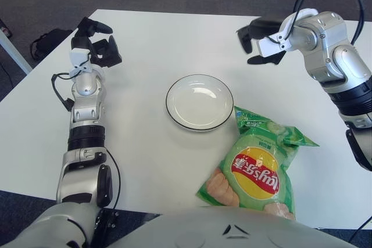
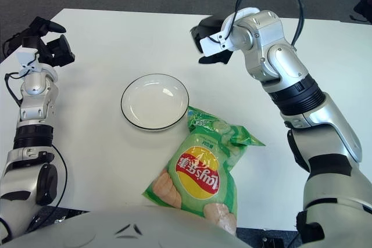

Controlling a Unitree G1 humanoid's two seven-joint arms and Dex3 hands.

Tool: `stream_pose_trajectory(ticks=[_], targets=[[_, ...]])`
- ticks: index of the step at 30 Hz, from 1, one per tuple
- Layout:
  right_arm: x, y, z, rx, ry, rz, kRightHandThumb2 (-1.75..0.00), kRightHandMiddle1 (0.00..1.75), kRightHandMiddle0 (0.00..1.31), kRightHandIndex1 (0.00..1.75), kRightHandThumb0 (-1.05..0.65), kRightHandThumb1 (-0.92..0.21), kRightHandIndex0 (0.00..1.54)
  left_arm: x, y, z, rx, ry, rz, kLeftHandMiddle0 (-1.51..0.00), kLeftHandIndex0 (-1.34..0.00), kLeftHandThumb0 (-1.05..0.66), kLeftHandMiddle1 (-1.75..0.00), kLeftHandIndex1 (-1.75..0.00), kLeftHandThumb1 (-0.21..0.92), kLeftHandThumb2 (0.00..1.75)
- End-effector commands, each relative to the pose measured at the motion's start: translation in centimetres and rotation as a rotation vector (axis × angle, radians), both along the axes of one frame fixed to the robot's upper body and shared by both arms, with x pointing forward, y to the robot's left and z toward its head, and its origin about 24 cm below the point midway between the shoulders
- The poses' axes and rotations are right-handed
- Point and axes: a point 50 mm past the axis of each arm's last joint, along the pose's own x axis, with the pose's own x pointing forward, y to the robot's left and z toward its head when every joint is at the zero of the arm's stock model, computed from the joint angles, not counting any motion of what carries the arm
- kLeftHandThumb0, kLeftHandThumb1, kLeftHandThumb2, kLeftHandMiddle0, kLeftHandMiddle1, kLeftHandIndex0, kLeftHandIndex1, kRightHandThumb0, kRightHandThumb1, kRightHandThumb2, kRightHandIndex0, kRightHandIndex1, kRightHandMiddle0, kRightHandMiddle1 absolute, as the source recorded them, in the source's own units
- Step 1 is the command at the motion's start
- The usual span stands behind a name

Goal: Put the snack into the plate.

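Observation:
A green bag of crisps, the snack [image 1: 258, 166], lies flat at the table's near right, its top corner close to the plate's right rim. The white plate [image 1: 199, 101] with a dark rim stands empty at mid-table. My right hand [image 1: 251, 42] hovers above the far right of the table, beyond the plate and the bag, with its dark fingers [image 1: 244, 32] loosely spread and pointing left, holding nothing. My left hand [image 1: 96, 42] shows near the table's far left corner, its fingers apart and empty.
The white table [image 1: 145, 161] ends close behind both hands and at the left beside my left forearm. A black bag [image 1: 49, 40] lies on the dark floor off the left edge. My torso [image 1: 232, 230] covers the near edge below the snack.

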Motion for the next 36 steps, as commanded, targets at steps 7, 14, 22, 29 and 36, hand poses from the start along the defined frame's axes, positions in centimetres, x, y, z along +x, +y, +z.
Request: stream_pose_trajectory(ticks=[7,14,22,29,36], targets=[[-1.9,-0.7,-1.6,0.071,0.223,0.107,-1.01,0.99,0.00,0.63,-0.73,-0.92,0.27,0.0,0.4,0.1,-0.001,0.010,0.003,-1.22,-0.58,-0.47,-1.75,-1.75,0.36,1.27],[-0.9,-1.0,-1.5,0.059,0.167,0.077,-1.08,0.99,0.00,0.60,-0.79,-0.92,0.28,0.1,0.4,-0.1,-0.002,0.013,0.000,-1.22,-0.58,-0.47,-1.75,-1.75,0.36,1.26],[0.7,-1.4,-2.4,0.079,0.044,0.036,-1.10,0.98,0.00,0.59,-0.80,-0.92,0.30,0.1,0.3,-0.4,-0.005,0.014,-0.005,-1.22,-0.57,-0.46,-1.75,-1.75,0.37,1.24],[2.9,-2.2,-2.5,0.135,-0.098,0.031,-1.06,1.01,0.00,0.73,-0.72,-0.92,0.33,0.5,0.0,-0.8,-0.017,0.020,-0.018,-1.20,-0.53,-0.45,-1.75,-1.75,0.42,1.19],[4.8,-2.6,-2.2,0.258,-0.218,-0.056,-1.05,1.00,0.00,0.75,-0.64,-0.92,0.27,0.7,-0.7,-0.8,-0.001,0.001,-0.055,-1.18,-0.51,-0.44,-1.75,-1.75,0.45,1.15]])
